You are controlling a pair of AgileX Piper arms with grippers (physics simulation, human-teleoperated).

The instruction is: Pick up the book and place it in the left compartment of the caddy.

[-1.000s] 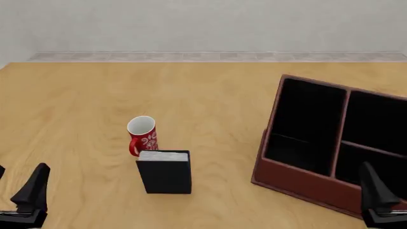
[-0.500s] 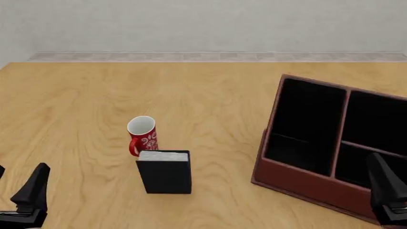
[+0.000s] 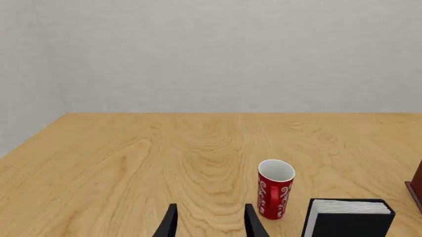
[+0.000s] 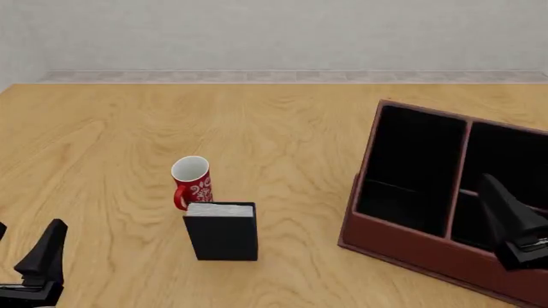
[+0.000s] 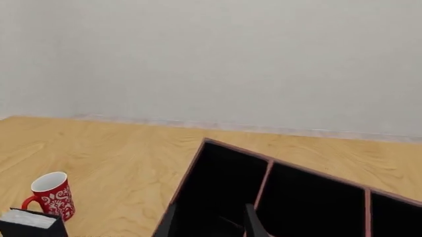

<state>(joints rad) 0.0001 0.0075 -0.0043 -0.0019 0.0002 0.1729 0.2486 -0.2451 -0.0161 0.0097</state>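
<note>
Left of right pincer [image 4: 512, 237] | book [image 4: 222, 230] well apart | both pincers parted, empty

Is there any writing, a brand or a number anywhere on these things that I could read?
None can be read.
The mug bears only white swirl patterns, no letters.
The book has a plain black cover; its page edge is blank.
The caddy shows no label or mark.

The right gripper [image 4: 505, 221] rises from the frame's lower right corner, now overlapping the caddy [image 4: 402, 247] front.
</note>
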